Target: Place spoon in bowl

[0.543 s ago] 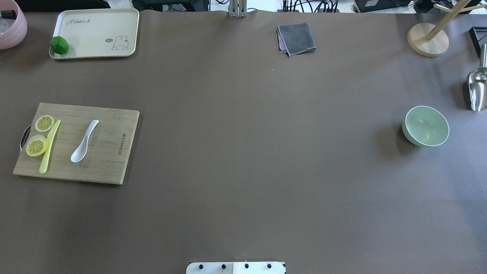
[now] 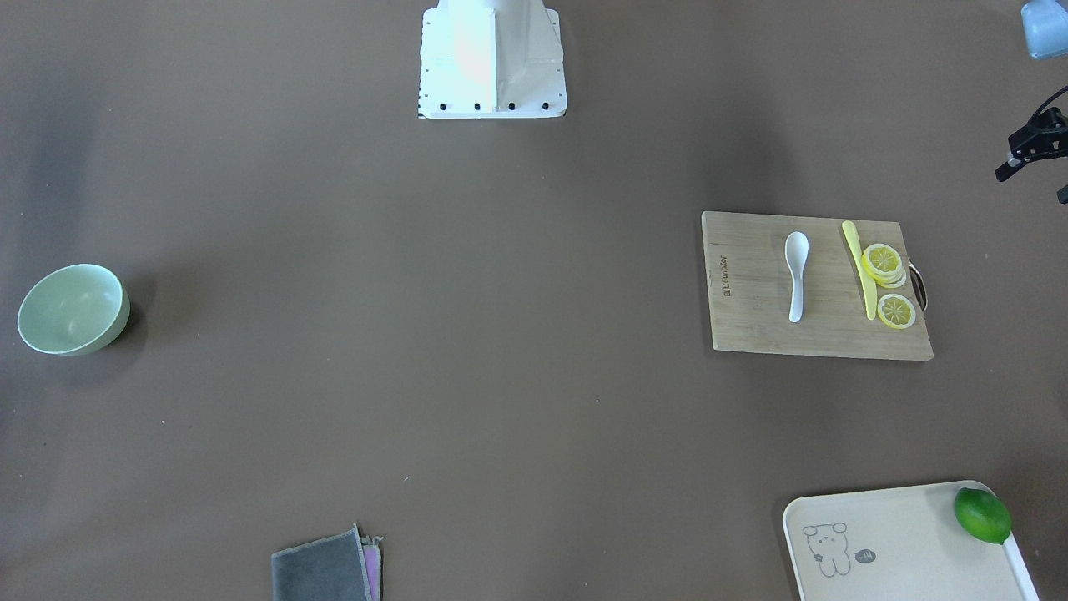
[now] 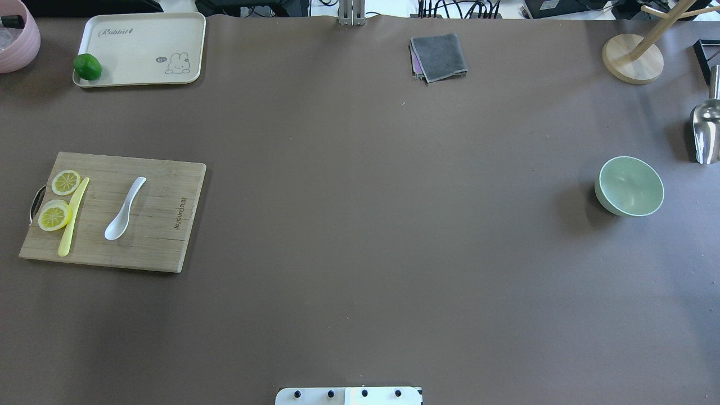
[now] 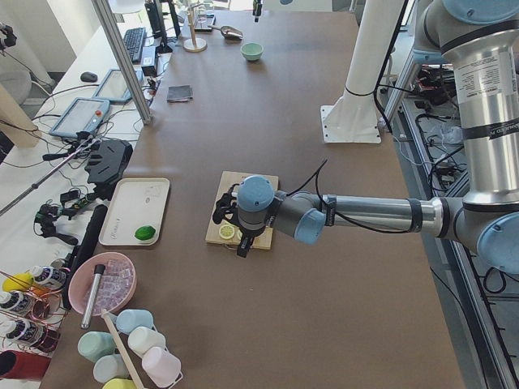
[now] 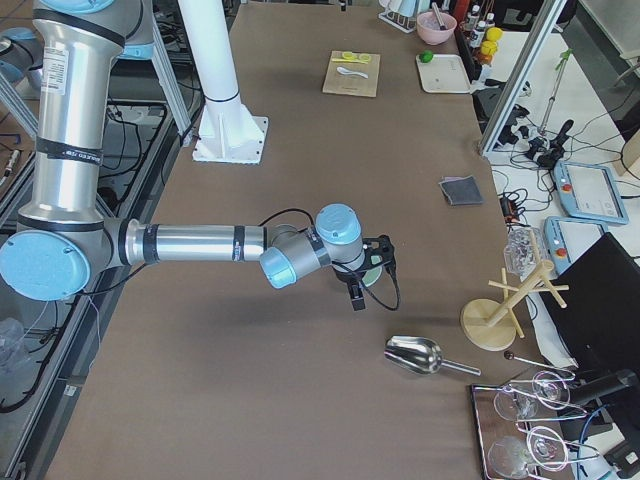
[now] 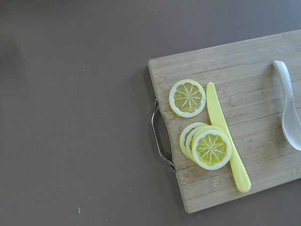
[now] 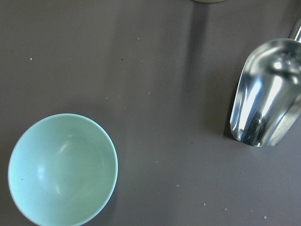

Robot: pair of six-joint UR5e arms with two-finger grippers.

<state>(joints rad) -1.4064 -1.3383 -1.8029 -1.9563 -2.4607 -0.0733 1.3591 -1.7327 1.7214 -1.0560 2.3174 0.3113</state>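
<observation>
The spoon [image 3: 125,209] lies flat on the wooden cutting board [image 3: 163,236] at the left of the tabletop [image 3: 360,225]. Its scoop points toward the near edge and its handle slants away to the right, and we see nothing touching it. Left of it on the same board lies the yellow knife [image 3: 73,216], with lemon slices [image 3: 66,182] just beside the knife on its left, by the board's metal handle [image 3: 35,203]. The bowl [image 3: 630,187] stands upright, well apart at the right of the tabletop, and a shiny metal scoop [image 3: 706,132] lies near it, farther right. Compared with half a second ago, we find the spoon, the bowl and everything else in the overhead view in the same places. The left arm [image 4: 365,212] reaches out past the handle end of the board and the right arm [image 5: 200,243] reaches out by the bowl. The left jaws and the right jaws show only in the side views, but they are wide open and hold nothing. At the far left sits a cream tray [image 3: 140,50] with a lime [image 3: 88,67] on its corner, and a grey cloth [image 3: 440,56] lies near the far edge.
</observation>
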